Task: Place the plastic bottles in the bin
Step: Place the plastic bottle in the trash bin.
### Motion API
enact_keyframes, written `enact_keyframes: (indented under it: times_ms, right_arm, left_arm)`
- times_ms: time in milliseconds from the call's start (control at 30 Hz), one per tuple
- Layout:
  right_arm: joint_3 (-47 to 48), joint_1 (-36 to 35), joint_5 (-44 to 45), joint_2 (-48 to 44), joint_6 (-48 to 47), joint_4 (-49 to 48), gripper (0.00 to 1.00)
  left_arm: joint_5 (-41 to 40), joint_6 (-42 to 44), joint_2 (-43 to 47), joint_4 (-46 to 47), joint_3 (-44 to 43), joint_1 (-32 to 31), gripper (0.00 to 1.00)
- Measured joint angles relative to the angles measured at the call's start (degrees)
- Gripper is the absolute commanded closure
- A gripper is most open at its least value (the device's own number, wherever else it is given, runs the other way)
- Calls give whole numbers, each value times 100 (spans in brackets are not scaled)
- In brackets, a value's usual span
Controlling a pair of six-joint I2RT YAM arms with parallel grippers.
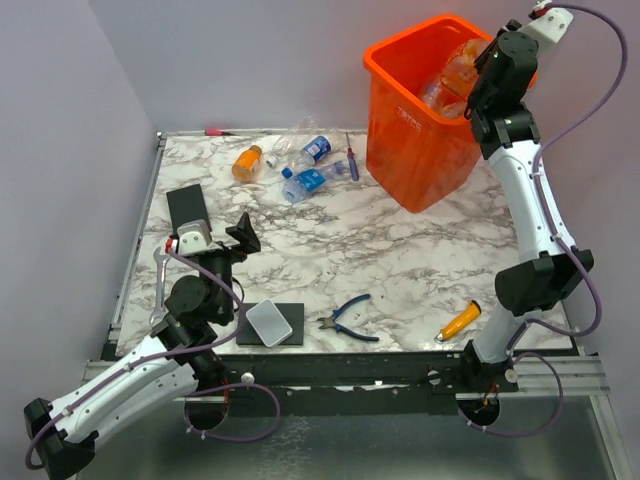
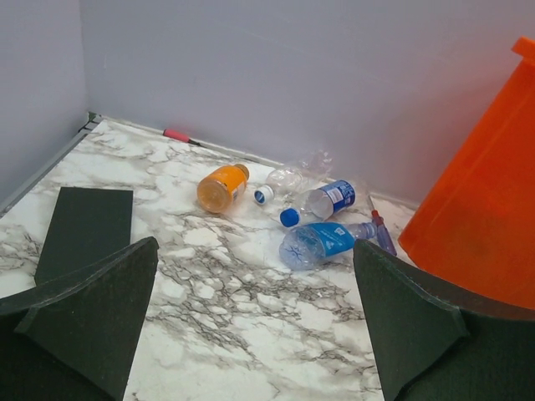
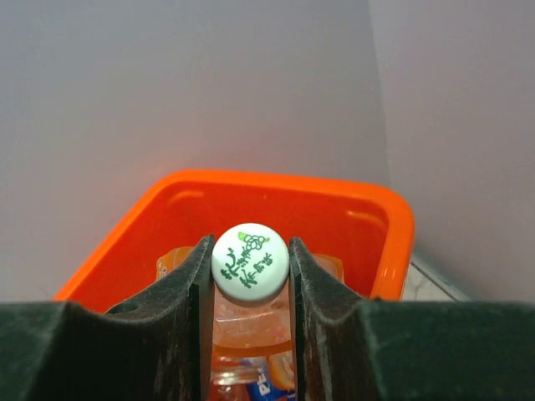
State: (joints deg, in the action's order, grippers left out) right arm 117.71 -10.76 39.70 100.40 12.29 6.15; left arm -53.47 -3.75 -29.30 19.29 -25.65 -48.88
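Note:
The tall orange bin (image 1: 415,130) stands at the table's back right and holds bottles. Above its opening my right gripper (image 3: 249,263) is shut on the white-capped neck of an orange bottle (image 3: 251,322), which hangs within the bin's rim (image 3: 276,185); the overhead view shows this bottle (image 1: 460,65) too. Several bottles lie at the back of the table: an orange one (image 2: 221,187), a clear crushed one (image 2: 297,174) and two blue-labelled ones (image 2: 330,199) (image 2: 318,242). My left gripper (image 2: 255,276) is open and empty, over the marble, well short of them.
Blue-handled pliers (image 1: 348,317) and an orange utility knife lie near the front edge. A purple screwdriver (image 2: 380,230) rests beside the bottles, a red pen (image 1: 220,132) by the back wall. A black mat (image 1: 187,208), a wrench (image 1: 160,290) and a clear box (image 1: 270,323) sit at the left.

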Motion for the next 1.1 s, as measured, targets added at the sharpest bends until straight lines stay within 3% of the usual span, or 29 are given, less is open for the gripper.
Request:
enact_keyframes:
  times_ms: [233, 633, 933, 967, 1033, 1100]
  right_arm:
    - [-66, -2, -240, 142, 306, 612, 100]
    - [-61, 15, -2745, 273, 1156, 1241, 100]
    - [-52, 85, -2708, 223, 1106, 1163, 100]
    - [74, 79, -2693, 306, 1056, 1226, 97]
    - [378, 70, -2599, 529, 960, 1335, 81]
    - [413, 70, -2450, 671, 861, 1386, 75]
  left_arm:
    - [-168, 22, 138, 129, 83, 0, 1]
    - [-170, 20, 39, 146, 83, 0, 1]
    - [-168, 11, 22, 142, 83, 0, 1]
    - [-168, 7, 22, 142, 83, 0, 1]
    - [-168, -7, 20, 142, 83, 0, 1]
    - [-168, -9, 20, 138, 83, 0, 1]
